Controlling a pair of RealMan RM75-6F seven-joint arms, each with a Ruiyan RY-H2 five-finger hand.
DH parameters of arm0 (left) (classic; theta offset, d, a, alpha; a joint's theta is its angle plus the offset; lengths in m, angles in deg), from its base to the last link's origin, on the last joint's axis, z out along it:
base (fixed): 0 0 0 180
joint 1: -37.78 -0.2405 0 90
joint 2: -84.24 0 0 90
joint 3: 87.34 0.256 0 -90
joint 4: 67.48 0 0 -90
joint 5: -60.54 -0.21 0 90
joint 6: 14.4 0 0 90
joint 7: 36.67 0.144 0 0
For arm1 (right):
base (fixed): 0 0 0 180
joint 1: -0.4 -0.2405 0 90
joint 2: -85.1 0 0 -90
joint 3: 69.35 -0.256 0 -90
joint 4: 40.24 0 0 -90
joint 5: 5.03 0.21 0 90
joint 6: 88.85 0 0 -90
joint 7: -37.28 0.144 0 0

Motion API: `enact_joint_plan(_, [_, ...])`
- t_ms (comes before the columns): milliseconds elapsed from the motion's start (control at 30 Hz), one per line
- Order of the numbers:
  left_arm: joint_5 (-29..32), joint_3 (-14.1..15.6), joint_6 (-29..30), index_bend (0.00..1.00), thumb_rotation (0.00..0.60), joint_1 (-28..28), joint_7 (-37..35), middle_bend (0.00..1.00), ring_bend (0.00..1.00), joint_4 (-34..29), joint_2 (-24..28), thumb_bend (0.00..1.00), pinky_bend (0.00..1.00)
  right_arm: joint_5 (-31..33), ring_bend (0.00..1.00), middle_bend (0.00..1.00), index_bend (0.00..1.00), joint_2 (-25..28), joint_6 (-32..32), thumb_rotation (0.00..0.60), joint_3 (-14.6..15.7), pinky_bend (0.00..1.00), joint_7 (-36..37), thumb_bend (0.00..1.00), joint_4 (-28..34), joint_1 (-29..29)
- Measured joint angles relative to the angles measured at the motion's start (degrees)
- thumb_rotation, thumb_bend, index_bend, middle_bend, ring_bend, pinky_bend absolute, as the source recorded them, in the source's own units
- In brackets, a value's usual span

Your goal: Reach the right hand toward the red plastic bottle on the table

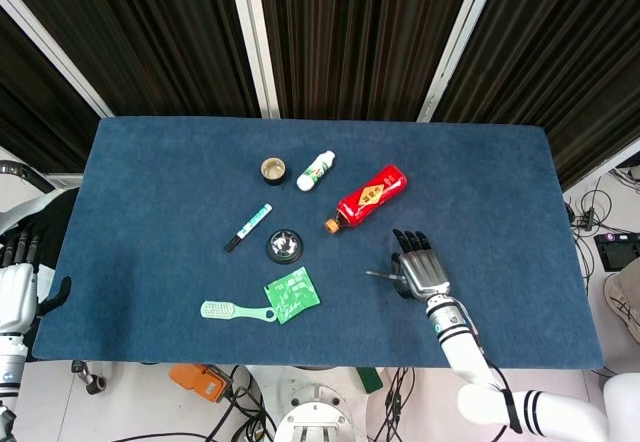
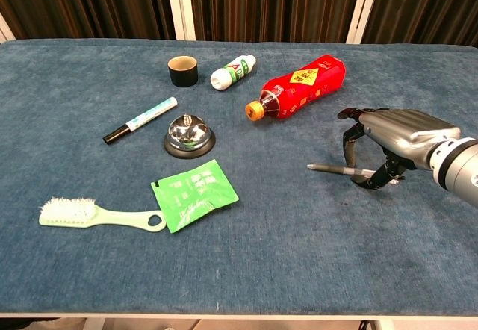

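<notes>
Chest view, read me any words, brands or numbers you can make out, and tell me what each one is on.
Nothing can be read.
red plastic bottle: yellow diamond label, print blurred.
white bottle: green print, too small.
green packet: pale print, blurred.
marker: marks too small.

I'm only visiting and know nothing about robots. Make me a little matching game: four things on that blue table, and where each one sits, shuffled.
Things:
1 red plastic bottle
2 call bell
3 green brush
4 grey pen

Places:
A nearest the table's front edge, at the left
B lying on its side, orange cap pointing left
C under the right hand
D between the marker and the green packet

Pairs: 1-B, 2-D, 3-A, 4-C
</notes>
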Motion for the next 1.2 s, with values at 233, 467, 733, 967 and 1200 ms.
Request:
enact_joint_plan(233, [-0.1,0.1,-0.1,0.07,0.6,0.0,0.1,0.0,0.07,0.0,0.0,0.34,0.13,-0.1,0.11,0.09,0.62,-0.1,-0.5,0.6,0.2,0.12,0.3,0.62,-0.1,-0.4])
enact_joint_plan(467, [0.0,0.0,0.0,0.07,0.6,0.0,0.0,0.0,0.07,0.0,0.0,0.34,0.13,-0.3,0.11,0.09,0.64,0.5,-1.5,0.6,-0.8,0.12,-0.8,0.66,1.8,-1.4])
enact_joint_plan(733, [0.2,0.1,-0.2,0.07,0.6,0.0,0.0,0.0,0.07,-0.1,0.1,0.34,0.13,0.1,0.12,0.09,0.67,3.5,-2.8,0.6,-6.1,0.12,-2.9,0.66,6.6,-4.6])
enact_joint_plan(967, [0.3,0.0,-0.3,0.07,0.6,0.1,0.0,0.0,0.07,0.0,0.0,0.34,0.13,4.6,0.12,0.09,0.68,5.9,-2.2,0.6,-13.2,0.12,-6.9,0.66,11.0,-10.9])
enact_joint_plan(1200, [0.5,0.0,-0.6,0.07,0.6,0.1,-0.6,0.0,0.07,0.3,0.1,0.34,0.13,10.2,0.13,0.09,0.69,6.9,-2.3,0.6,-18.5,0.12,-9.7,0.66,14.0,-17.2])
